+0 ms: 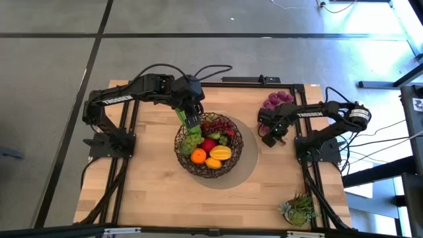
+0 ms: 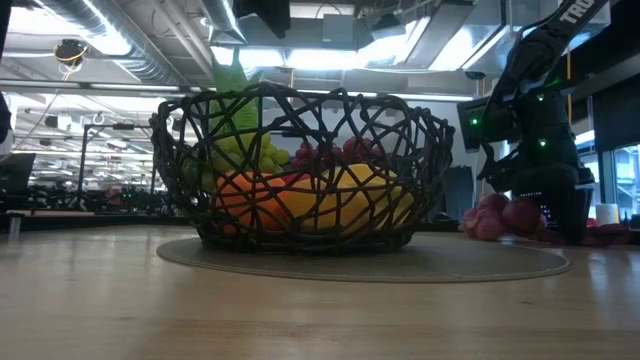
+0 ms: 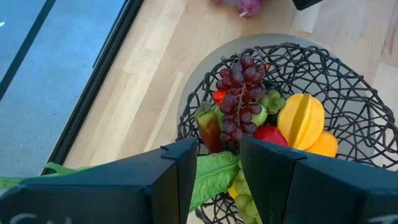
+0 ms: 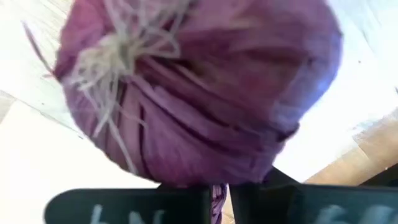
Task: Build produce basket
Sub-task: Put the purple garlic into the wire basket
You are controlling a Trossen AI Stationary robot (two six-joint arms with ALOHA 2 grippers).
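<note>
The dark wire basket [image 1: 232, 162] stands mid-table on a grey mat [image 1: 251, 157]. It holds produce: oranges, a yellow star fruit [image 3: 301, 119], a red apple, green grapes and dark red grapes [image 3: 239, 93]. My left gripper [image 3: 219, 168] hangs over the basket's far-left rim, shut on a green leafy stalk [image 1: 182, 118]. My right gripper [image 4: 219, 200] points down at the table's right side [image 1: 269, 137] and is shut on a purple bulb [image 4: 199, 87] with pale straw-like fibres. More purple bulbs [image 1: 277, 100] lie at the far right. My left gripper pinches the green stalk's leafy part [image 3: 214, 175] between its two fingers, coming slanting down from the far left. The stalk's lower end reaches down among the fruit inside the rim. My right gripper pinches a thin purple strip [image 4: 217, 190] at the bulb's edge between its two fingers, from above. The bulb's body lies just beyond the fingertips. It rests on the table.
A spiky green succulent [image 1: 301, 210] stands at the table's near right corner. Bare wood stretches along the near edge and the left side. Both arm bases [image 1: 109, 142] sit on the table's left and right edges.
</note>
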